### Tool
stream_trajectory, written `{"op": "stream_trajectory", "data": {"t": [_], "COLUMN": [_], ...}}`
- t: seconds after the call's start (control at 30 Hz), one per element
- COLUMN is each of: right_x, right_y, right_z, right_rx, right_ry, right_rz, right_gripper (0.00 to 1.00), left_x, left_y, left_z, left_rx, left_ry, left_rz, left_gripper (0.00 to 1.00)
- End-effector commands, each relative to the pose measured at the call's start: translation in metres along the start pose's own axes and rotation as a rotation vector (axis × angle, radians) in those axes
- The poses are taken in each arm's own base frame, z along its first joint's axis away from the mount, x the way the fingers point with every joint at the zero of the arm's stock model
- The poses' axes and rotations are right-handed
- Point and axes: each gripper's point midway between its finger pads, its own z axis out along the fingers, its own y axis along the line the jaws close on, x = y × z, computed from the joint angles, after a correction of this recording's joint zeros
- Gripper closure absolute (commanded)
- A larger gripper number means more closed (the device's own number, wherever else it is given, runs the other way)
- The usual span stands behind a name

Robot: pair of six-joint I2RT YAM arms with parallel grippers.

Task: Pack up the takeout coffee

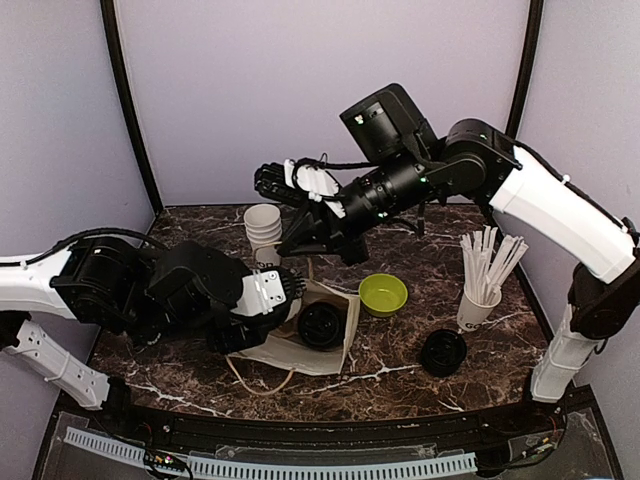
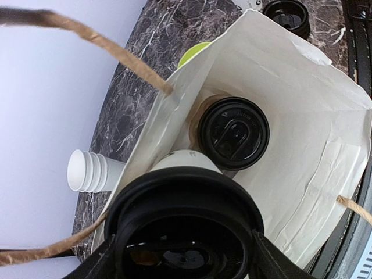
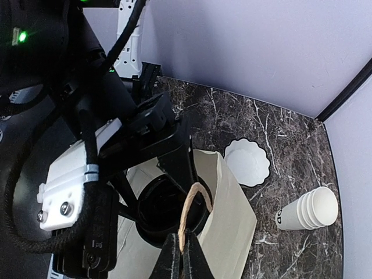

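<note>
One coffee [image 2: 232, 132] in bag [image 2: 302, 116] lid-up, 2nd coffee [image 2: 180, 192] in L tool [image 2: 186, 256], R tool [image 3: 180, 256] pinching handle [image 3: 189, 209]

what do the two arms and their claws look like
Both match: the left arm and right arm have white shell links between bulky black joints, with black cables looped alongside and small green lights on the joints. The left wrist carries a white plate with screws. The right claw has slim black fingers.

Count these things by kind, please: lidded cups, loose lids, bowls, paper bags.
Lidded cups: 2
Loose black lids: 1
Green bowls: 1
Paper bags: 1
Total: 5
</note>
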Motion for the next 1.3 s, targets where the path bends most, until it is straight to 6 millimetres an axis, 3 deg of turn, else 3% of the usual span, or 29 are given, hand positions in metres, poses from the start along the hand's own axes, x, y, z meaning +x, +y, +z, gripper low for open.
{"op": "stream_trajectory", "data": {"t": [0.0, 0.27, 0.67, 0.83, 1.27], "right_x": [-0.002, -0.001, -0.008, -0.010, -0.012], "right_y": [0.011, 0.016, 0.026, 0.029, 0.032], "right_z": [-0.003, -0.002, -0.009, -0.010, -0.010], "right_rx": [-0.023, -0.048, -0.090, -0.107, -0.127], "right_ry": [-0.012, -0.012, -0.034, -0.041, -0.048], "right_rz": [0.000, -0.008, -0.025, -0.029, -0.032], "right_gripper": [1.00, 1.00, 1.00, 1.00, 1.00], "left_x": [0.008, 0.016, 0.028, 0.022, 0.044], "left_y": [-0.009, -0.032, -0.025, -0.025, -0.025], "left_z": [-0.005, -0.001, 0.019, 0.033, 0.059], "left_rx": [-0.014, 0.072, -0.049, -0.048, 0.001], "left_ry": [0.028, 0.031, 0.074, 0.063, 0.156], "left_rz": [0.101, 0.213, 0.387, 0.405, 0.450], "left_gripper": [0.52, 0.53, 0.53, 0.52, 0.53]}}
